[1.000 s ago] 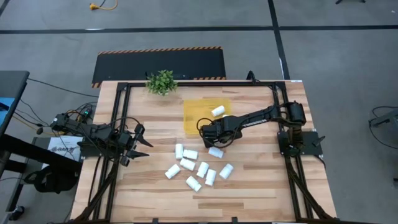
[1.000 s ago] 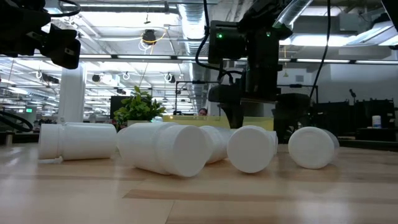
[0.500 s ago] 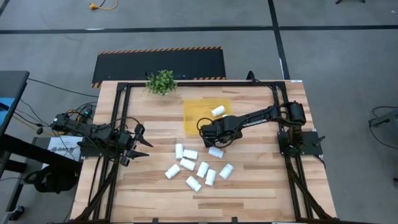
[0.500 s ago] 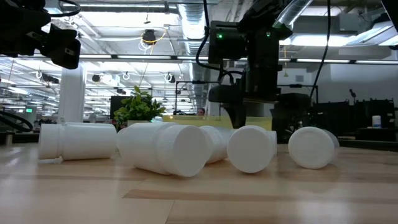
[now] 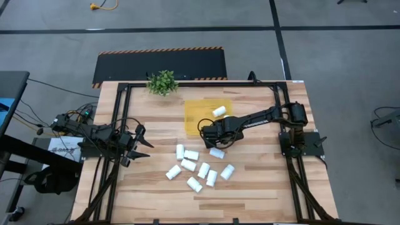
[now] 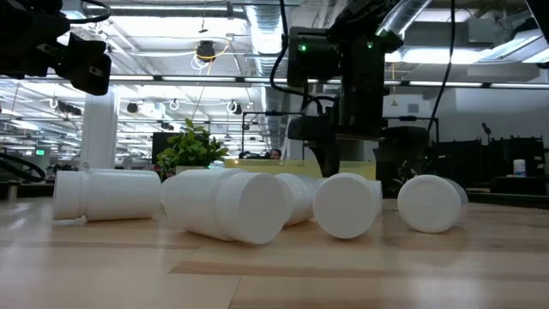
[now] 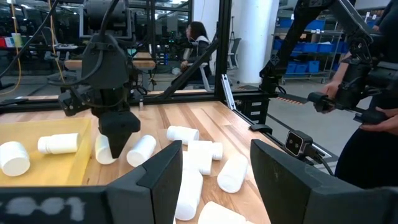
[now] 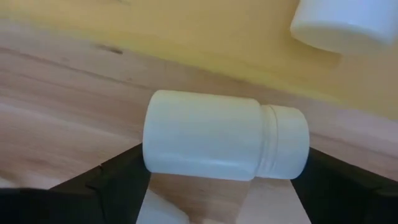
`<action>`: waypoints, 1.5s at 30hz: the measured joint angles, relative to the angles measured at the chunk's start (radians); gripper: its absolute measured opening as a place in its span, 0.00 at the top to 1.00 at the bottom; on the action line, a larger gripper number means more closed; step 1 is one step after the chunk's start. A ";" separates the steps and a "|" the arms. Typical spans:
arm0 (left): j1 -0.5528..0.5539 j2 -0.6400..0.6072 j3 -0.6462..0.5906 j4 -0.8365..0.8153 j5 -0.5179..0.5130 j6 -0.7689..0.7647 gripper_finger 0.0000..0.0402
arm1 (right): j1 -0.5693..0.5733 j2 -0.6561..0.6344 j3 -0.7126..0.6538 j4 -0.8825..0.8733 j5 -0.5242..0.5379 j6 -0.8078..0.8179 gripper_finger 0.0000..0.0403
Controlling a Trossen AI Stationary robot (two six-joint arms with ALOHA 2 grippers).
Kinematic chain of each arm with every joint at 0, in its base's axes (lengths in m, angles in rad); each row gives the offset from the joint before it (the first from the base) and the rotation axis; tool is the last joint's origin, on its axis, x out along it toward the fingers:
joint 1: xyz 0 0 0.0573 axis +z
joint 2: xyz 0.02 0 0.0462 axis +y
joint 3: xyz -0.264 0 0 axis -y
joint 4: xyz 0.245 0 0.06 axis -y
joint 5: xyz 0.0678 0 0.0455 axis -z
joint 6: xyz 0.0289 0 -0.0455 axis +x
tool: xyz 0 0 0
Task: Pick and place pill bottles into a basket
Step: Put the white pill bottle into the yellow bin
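The left gripper (image 5: 139, 145) rests part open and empty at the table's left edge, its arm low and pointing toward the middle. Right of it, white stubby pill bottles (image 5: 199, 170) lie on their sides in a loose cluster on the wood. Beyond them is the shallow yellow basket (image 5: 200, 109), holding two bottles (image 5: 219, 112). The right gripper (image 5: 209, 133) reaches in from the right, down at the basket's near edge, its fingers (image 8: 109, 186) closed against the ends of one lying bottle (image 8: 225, 137).

right hand (image 5: 211, 134) at basket (image 5: 194, 119) edge | pill bottles (image 5: 197, 169) clustered on table (image 5: 262, 187)
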 joint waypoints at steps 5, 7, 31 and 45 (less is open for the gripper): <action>0.000 0.000 0.000 0.000 0.000 0.000 0.56 | 0.000 0.000 0.043 -0.061 0.000 0.011 0.18; 0.000 0.000 0.000 0.000 0.000 0.000 0.56 | 0.000 0.000 0.069 -0.091 0.000 0.011 0.17; 0.000 0.000 0.000 0.000 0.000 0.000 0.56 | -0.089 0.000 0.380 -0.301 0.058 -0.042 0.16; 0.000 0.000 0.000 0.000 0.000 0.000 0.56 | -0.160 0.000 0.312 -0.200 0.054 -0.097 0.13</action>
